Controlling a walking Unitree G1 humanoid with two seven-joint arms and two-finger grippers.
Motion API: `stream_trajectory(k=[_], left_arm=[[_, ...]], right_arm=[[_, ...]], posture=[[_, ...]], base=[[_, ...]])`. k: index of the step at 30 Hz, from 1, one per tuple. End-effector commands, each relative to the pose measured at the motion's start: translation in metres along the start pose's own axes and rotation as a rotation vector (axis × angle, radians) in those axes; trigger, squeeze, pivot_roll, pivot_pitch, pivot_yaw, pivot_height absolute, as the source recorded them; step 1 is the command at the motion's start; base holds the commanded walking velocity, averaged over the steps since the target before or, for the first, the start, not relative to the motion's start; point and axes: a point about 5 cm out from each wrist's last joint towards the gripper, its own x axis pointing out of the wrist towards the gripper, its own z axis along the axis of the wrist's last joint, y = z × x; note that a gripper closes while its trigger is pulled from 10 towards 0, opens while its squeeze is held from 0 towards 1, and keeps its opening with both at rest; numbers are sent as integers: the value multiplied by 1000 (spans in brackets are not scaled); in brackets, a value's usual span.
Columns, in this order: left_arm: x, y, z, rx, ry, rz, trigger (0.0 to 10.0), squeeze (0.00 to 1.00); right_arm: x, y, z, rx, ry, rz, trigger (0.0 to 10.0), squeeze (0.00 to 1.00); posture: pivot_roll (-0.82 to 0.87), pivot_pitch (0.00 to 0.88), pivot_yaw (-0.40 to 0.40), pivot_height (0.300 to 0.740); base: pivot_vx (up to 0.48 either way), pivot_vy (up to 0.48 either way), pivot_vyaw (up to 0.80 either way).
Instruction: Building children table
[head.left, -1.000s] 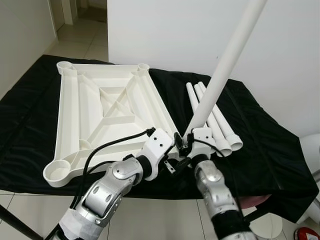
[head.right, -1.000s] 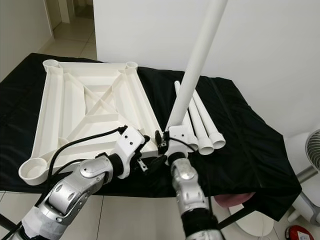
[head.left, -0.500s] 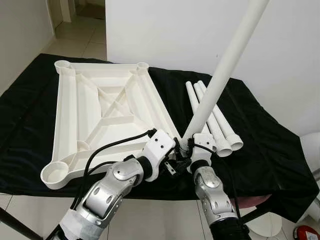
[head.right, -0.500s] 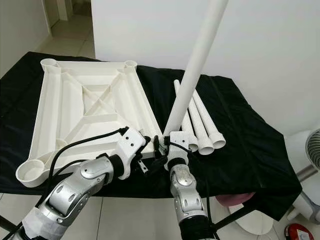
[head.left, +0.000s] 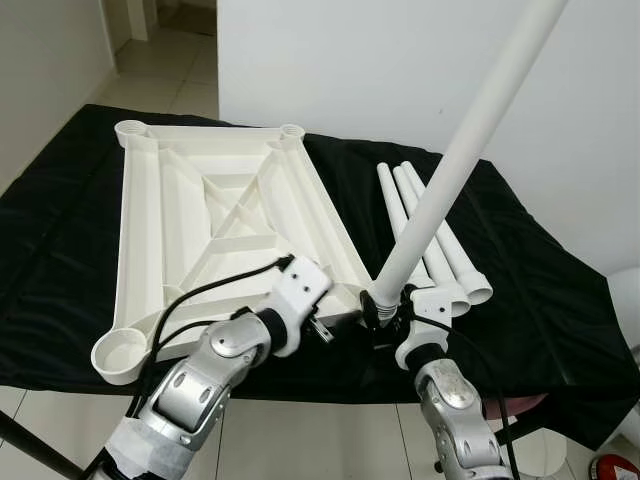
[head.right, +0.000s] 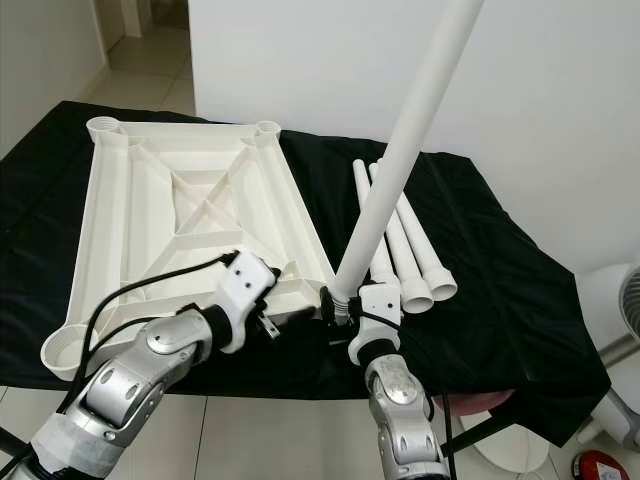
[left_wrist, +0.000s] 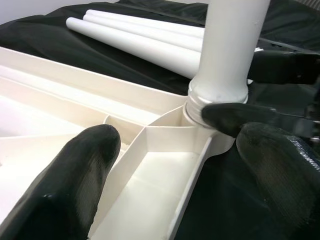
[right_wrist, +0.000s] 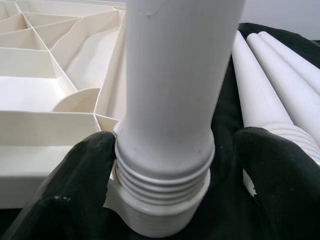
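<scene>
Right wrist view puts us right at the joint: the long white plastic table leg (right_wrist: 170, 90) has its threaded end sitting in the corner socket (right_wrist: 150, 220) of the upturned white ribbed plastic tabletop (head.left: 220, 215), several thread rings still showing above the socket rim. So the screwing-in looks only partly done, by my reading.

Right gripper (head.left: 385, 318) sits at the leg's base, its two black fingers (right_wrist: 65, 195) either side of the threaded collar; one pad touches the collar, the other stands slightly off it, so the grip looks loose rather than clamped. That suits turning the leg while steadying it. The leg leans away from the tabletop, up and outward, not yet plumb.

Left gripper (left_wrist: 165, 165) is spread wide over the same corner of the tabletop, one finger (left_wrist: 70, 185) above the ribs, the other beyond the edge, holding nothing. It seems placed to brace the tabletop against the twisting.

Both silver forearms reach forward and converge on that near corner, wrists angled inward toward each other.

Three more white plastic legs (head.left: 430, 230) lie side by side just beyond the standing leg on the black cloth-covered surface (head.left: 540, 290), waiting for the other sockets.
</scene>
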Motion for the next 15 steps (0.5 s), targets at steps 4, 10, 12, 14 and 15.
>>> stream_trajectory(k=[4, 10, 12, 14, 15], left_arm=[[3, 8, 1, -1, 0, 24, 10000, 0], [4, 20, 3, -2, -1, 93, 10000, 0], [3, 34, 7, -29, -22, 178, 10000, 0], [2, 42, 11, -43, -43, 222, 10000, 0], [1, 47, 13, -53, -57, 251, 10000, 0]], right_arm=[[-15, -4, 3, 31, -23, 54, 10000, 0], [-27, 2, 7, 57, -40, 144, 10000, 0], [-32, 4, 9, 61, -36, 202, 4157, 0], [-33, 4, 10, 63, -37, 224, 1451, 0], [-33, 4, 11, 64, -38, 238, 0, 0]], posture=[[-6, 0, -133, 740], [-11, 0, -123, 740], [-15, 0, -117, 740], [-19, 0, -112, 740], [-19, 0, -112, 740]], base=[[0, 0, 0], [0, 0, 0], [0, 0, 0], [0, 0, 0], [0, 0, 0]])
